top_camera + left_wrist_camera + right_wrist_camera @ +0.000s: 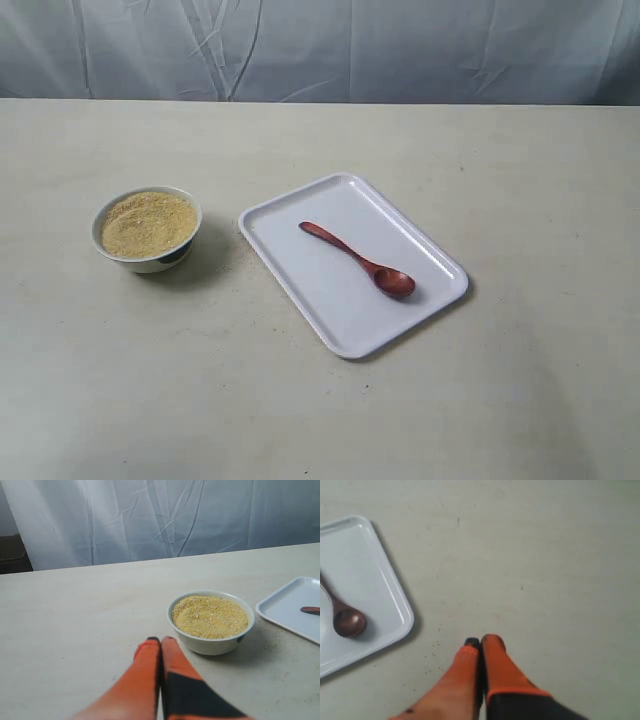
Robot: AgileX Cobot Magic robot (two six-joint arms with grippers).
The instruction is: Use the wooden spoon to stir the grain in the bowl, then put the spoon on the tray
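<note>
The dark reddish wooden spoon (358,260) lies diagonally on the white tray (300,280), scoop toward the near right corner. The small white bowl (150,262) heaped with yellowish grain (147,222) stands left of the tray. Neither arm shows in the exterior view. My left gripper (161,640) is shut and empty, a short way short of the bowl (212,642) and its grain (210,616). My right gripper (481,641) is shut and empty over bare table, beside the tray's corner (395,605), apart from the spoon's scoop (348,622).
A pale tabletop (520,180) surrounds the bowl and tray. A grey-white cloth backdrop (320,45) hangs along the far edge. Small dark specks (432,652) dot the table near the tray corner.
</note>
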